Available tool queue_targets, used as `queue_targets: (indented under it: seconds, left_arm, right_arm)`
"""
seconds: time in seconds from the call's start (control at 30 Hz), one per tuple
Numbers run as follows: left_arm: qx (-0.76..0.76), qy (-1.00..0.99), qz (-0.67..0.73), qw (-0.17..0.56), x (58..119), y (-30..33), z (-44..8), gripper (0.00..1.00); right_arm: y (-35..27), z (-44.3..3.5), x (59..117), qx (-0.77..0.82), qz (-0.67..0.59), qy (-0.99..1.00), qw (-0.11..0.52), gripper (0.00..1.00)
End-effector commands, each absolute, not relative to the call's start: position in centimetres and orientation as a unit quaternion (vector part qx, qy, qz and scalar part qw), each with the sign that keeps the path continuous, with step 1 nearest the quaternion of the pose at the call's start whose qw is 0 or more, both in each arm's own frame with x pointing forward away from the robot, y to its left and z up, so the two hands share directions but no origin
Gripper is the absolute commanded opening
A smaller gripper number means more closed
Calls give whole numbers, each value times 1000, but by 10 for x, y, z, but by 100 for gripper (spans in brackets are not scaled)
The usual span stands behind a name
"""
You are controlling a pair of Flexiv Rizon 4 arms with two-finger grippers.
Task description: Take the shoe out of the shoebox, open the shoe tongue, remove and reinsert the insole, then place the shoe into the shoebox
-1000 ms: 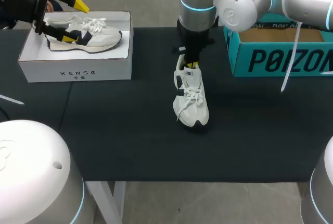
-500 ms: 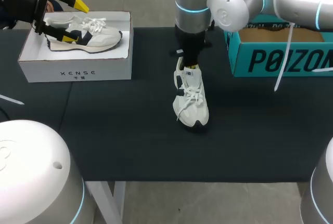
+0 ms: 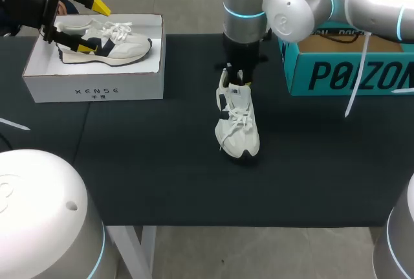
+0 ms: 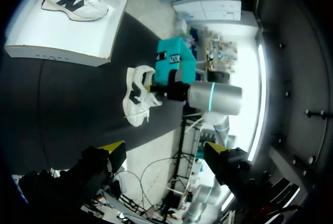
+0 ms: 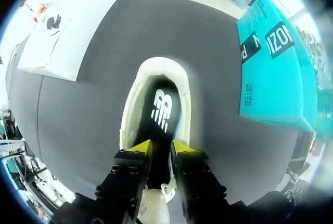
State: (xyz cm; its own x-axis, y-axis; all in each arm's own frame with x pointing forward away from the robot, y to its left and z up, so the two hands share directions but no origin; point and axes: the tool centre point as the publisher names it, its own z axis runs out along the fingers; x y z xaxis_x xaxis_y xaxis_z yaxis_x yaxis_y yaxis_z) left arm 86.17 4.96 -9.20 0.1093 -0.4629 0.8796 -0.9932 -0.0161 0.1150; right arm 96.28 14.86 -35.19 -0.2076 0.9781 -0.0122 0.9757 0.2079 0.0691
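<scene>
Shoe (image 3: 237,120) lies on the table (image 3: 162,162), between white shoebox (image 3: 97,88) and teal box (image 3: 349,75). Right gripper (image 5: 158,148) has its jaws narrow, pinching the insole (image 5: 160,107) at its middle. Insole looks thin, floppy and light, so grip it deep. Left gripper (image 3: 94,26) is spread wide over the shoebox.

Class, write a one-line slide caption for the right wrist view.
Right gripper pinching the black insole inside the white shoe on the dark table.

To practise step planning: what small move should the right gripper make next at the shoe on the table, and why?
Probably lift a little: the right gripper seems closed on the middle of the insole, whose rest lies flat inside the shoe.
</scene>
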Motion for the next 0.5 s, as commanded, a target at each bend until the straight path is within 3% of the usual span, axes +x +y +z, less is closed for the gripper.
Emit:
queue_targets:
  seconds: [0.03, 0.17, 0.5]
  left_arm:
    - [630, -578, 332, 397, 862, 49, -92, 100]
    - [630, -578, 332, 397, 862, 49, -92, 100]
    - [630, -578, 332, 397, 862, 49, -92, 100]
  right_arm:
    - [149, -353, 964, 631, 21, 775, 27, 25]
    - [148, -353, 964, 631, 19, 775, 27, 29]
    - [151, -354, 961, 631, 17, 776, 24, 47]
